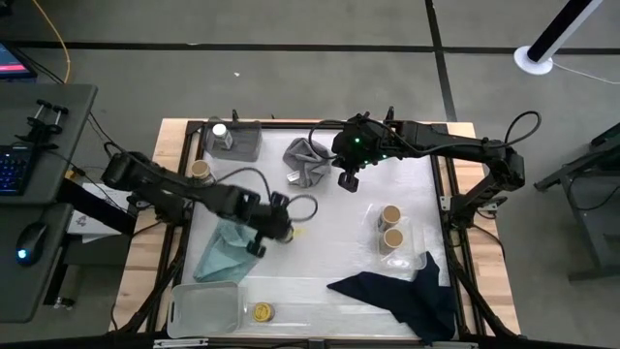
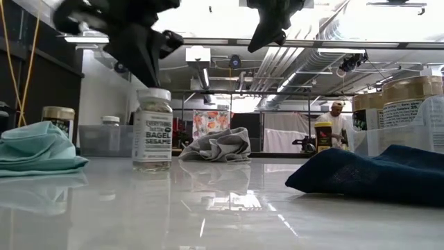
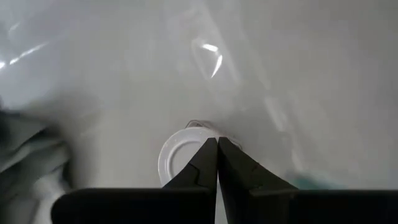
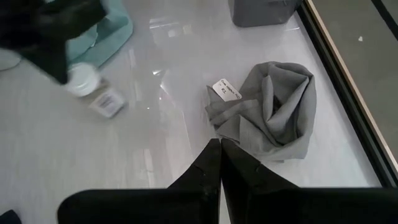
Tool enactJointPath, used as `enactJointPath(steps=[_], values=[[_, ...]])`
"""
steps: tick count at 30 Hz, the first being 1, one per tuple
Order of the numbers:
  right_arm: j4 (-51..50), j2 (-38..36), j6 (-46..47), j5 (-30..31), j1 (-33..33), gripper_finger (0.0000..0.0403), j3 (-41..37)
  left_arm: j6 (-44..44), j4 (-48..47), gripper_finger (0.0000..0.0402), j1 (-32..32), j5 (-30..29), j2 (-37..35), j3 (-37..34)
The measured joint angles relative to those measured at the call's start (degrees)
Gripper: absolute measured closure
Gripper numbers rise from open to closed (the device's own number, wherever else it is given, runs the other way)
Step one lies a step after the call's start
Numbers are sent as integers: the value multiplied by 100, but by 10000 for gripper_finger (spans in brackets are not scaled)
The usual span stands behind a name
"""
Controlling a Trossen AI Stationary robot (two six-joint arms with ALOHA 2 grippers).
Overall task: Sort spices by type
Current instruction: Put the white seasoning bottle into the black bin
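Note:
A white-capped spice jar [image 2: 152, 128] labelled bagel sesame stands upright on the white tabletop beside the teal cloth [image 1: 221, 249]. My left gripper [image 3: 217, 142] is shut and hovers just above its cap [image 3: 176, 159]; in the high view the gripper [image 1: 274, 228] hides the jar. My right gripper [image 4: 219, 143] is shut, raised over the table [image 1: 347, 181] next to the crumpled grey cloth [image 4: 273, 112]. Two tan-topped jars [image 1: 391, 226] stand in a clear tray. Another tan-topped jar [image 1: 201, 170] stands at the left edge, and a white-capped jar [image 1: 221, 131] sits in the grey tray. A yellow-capped jar [image 1: 262, 311] is near the front.
A navy cloth [image 1: 397, 291] lies at the near right, and a clear tray [image 1: 203, 308] sits at the near left. The grey tray [image 1: 242, 141] is in the far left corner. Bare tabletop shows in the middle between the cloths.

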Motion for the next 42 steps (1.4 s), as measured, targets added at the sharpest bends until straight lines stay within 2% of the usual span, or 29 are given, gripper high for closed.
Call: enactJointPath(steps=[10,18,21,24,29,32,35,38,42], values=[[-2,0,129,0,0,403,0,1006,-954,401,1383,-389,-136,0],[23,0,293,1,0,403,0,1095,-1580,401,2264,-468,-657,-63],[59,0,295,2,0,403,0,847,-1489,401,2386,-460,-934,-64],[126,0,317,2,0,403,0,235,-1409,401,2414,-600,-1246,-11],[258,0,415,12,0,403,0,-1839,-1467,395,2434,-846,-1546,261],[269,0,457,41,0,403,0,-2382,-1786,369,2500,-754,-1558,315],[278,0,463,70,0,403,0,-2305,-2009,323,2581,-677,-1525,254],[293,0,542,72,0,403,0,-1716,-2151,267,2658,-571,-1383,177],[295,0,697,72,0,403,0,-412,-2096,197,2718,-360,-1068,177]])
